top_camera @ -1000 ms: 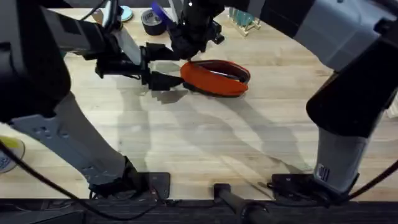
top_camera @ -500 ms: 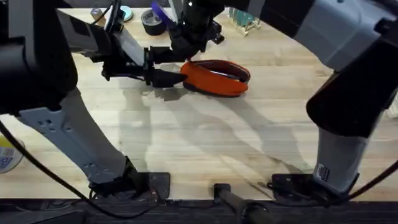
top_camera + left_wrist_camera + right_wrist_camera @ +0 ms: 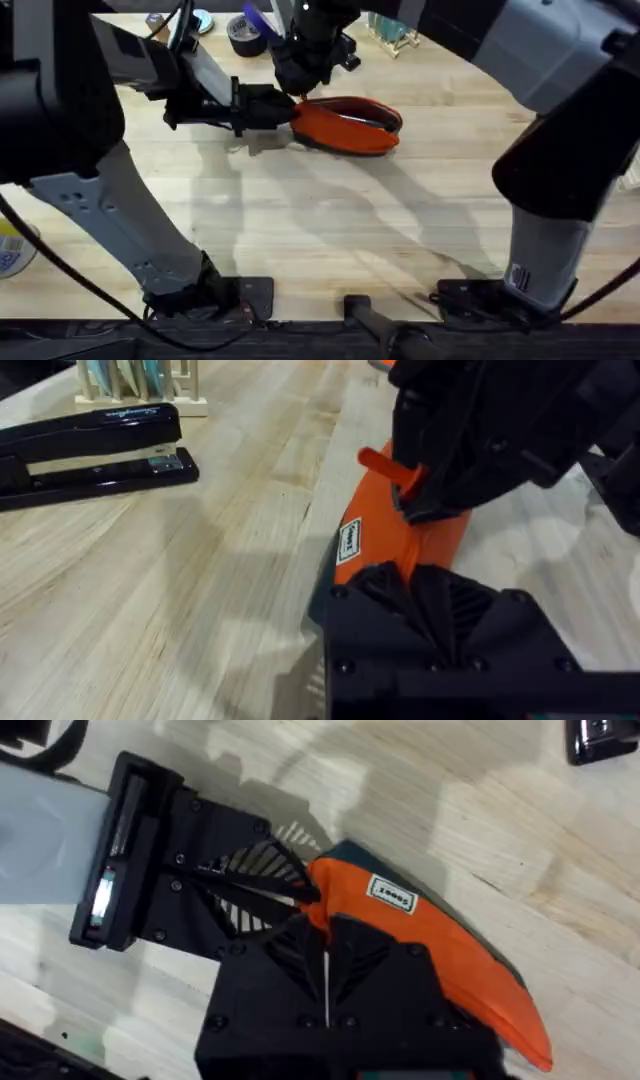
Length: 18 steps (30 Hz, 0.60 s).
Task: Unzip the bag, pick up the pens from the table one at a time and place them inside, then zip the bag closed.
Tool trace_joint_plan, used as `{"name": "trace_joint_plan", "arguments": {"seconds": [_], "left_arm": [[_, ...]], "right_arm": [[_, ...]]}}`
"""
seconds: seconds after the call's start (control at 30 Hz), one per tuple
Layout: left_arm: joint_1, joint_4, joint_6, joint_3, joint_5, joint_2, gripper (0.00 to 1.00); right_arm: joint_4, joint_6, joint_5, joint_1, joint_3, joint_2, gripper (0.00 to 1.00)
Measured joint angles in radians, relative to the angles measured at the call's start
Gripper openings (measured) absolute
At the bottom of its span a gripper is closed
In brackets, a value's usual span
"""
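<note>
We have the left gripper (image 3: pixel 283 108) fingers clamped on the orange pouch's (image 3: pixel 350 125) end, right gripper (image 3: pixel 322 960) fingers pinched together at the zip there. Keep left anchoring; pull along the zip line.

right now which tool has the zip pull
The right tool, pinching the orange zip pull; the left tool clamps the end of the pencil pouch.

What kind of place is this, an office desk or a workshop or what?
Likely a desk-style robot test bench: a wooden plank table with stationery on it, namely a black stapler, a tape roll and an orange pencil pouch.
</note>
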Motion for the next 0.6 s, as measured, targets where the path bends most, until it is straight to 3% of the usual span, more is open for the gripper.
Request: {"name": "trace_joint_plan", "arguments": {"seconds": [0.6], "left_arm": [[0.0,0.0,0.0,0.0,-0.001,0.0,0.044]], "right_arm": [[-0.036,0.072,-0.002,-0.011,0.004,0.0,0.03]]}}
